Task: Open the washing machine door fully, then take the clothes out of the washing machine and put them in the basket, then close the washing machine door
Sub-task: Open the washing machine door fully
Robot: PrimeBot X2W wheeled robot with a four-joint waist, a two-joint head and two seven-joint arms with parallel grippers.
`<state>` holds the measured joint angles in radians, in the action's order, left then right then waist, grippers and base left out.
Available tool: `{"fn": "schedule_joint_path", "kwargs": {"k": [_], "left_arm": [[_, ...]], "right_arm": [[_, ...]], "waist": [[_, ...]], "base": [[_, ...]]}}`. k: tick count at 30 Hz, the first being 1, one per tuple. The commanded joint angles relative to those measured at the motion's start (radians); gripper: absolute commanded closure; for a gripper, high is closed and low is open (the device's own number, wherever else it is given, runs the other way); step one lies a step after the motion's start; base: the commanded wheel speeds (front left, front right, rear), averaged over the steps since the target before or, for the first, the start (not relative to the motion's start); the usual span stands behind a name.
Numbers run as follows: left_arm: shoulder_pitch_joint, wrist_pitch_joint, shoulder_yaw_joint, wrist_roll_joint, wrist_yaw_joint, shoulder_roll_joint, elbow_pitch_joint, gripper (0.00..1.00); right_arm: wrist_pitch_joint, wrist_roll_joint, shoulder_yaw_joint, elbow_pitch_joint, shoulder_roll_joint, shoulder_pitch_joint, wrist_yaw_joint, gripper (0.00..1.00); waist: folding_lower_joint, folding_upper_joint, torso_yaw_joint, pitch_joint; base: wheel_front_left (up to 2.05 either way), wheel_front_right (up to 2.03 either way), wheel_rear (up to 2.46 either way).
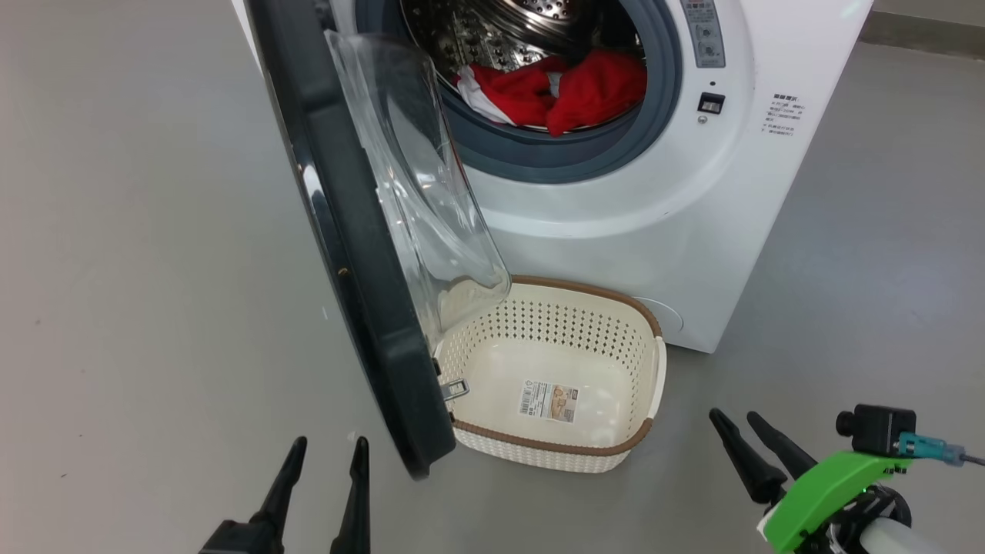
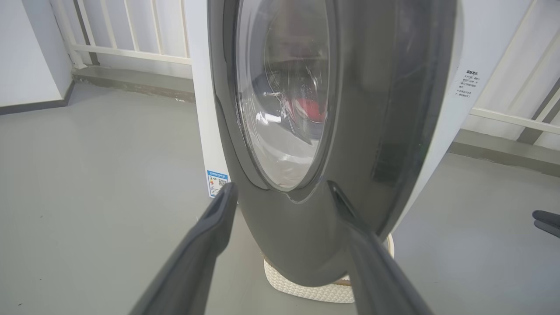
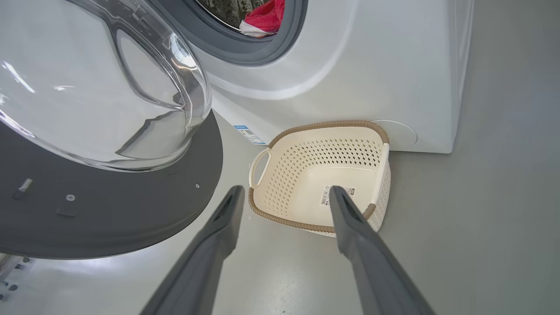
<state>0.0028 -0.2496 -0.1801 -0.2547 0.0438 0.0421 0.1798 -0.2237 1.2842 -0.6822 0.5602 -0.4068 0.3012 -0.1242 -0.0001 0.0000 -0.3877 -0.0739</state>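
The washing machine door (image 1: 362, 254) is standing open, angling out from the left side of the washing machine (image 1: 654, 208) and showing almost edge-on in the head view. It is a thick, glossy black ring with a clear glass bowl (image 1: 419, 177) bulging from its inner face.

The clothes (image 1: 569, 92) are lying inside the perforated steel drum (image 1: 492, 31). They are a crumpled red bundle with a strip of white, slumping against the lower lip of the grey rubber gasket (image 1: 554, 154).

The basket (image 1: 585, 294) is sitting on the smooth grey floor (image 1: 138, 269), just in front of the machine's rounded white front and below its opening. It is cream plastic, rectangular with rounded corners. Small diamond-shaped holes are piercing its walls, a brown woven-look band is running round its rim, and a printed sticker (image 1: 548, 401) is lying flat on its bottom. The door's lower edge is overhanging the basket's left end; whether the two are touching, I cannot tell.

The left fingers (image 1: 358, 458), long, dark and tapering, are hovering low beside the door's outer face, spread apart and grasping nothing. In the left wrist view they are framing the dark rim, and a red blur behind the glass is probably the clothes.

The right fingers (image 1: 763, 431) are also parted and released, hanging above the floor to the right of the basket and pointing toward it in the right wrist view. A bright green mount (image 1: 831, 481) is sitting behind them.
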Motion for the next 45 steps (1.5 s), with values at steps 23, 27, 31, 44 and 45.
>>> {"fn": "schedule_joint_path", "kwargs": {"k": [23,27,31,44,45], "left_arm": [[-0.012,-0.012,0.034,-0.003,-0.001,0.008,-0.020,0.00],[-0.014,-0.012,0.033,-0.004,0.001,0.008,-0.022,0.00],[-0.013,-0.012,0.031,-0.005,0.002,0.008,-0.022,0.00],[-0.014,-0.012,0.021,-0.008,0.005,0.008,-0.016,0.00],[-0.013,-0.012,0.021,-0.008,0.005,0.008,-0.016,0.00]], "right_arm": [[-0.038,-0.743,0.443,-0.220,0.154,-0.194,-0.007,0.00],[-0.038,-0.803,0.496,-0.281,0.187,-0.207,-0.007,0.00],[-0.038,-0.848,0.514,-0.323,0.208,-0.221,-0.007,0.00],[-0.038,-0.898,0.519,-0.283,0.233,-0.262,-0.007,0.00],[-0.038,-0.899,0.522,-0.283,0.235,-0.262,-0.007,0.00]], "waist": [[0.0001,0.0000,-0.001,-0.005],[0.0001,0.0000,-0.002,-0.008],[0.0001,0.0000,-0.003,-0.007],[0.0001,0.0000,-0.011,-0.006],[0.0001,0.0000,-0.011,-0.005]], "base": [[0.00,0.00,0.00],[0.00,0.00,0.00],[0.00,0.00,0.00],[0.00,0.00,0.00],[0.00,0.00,0.00]]}}
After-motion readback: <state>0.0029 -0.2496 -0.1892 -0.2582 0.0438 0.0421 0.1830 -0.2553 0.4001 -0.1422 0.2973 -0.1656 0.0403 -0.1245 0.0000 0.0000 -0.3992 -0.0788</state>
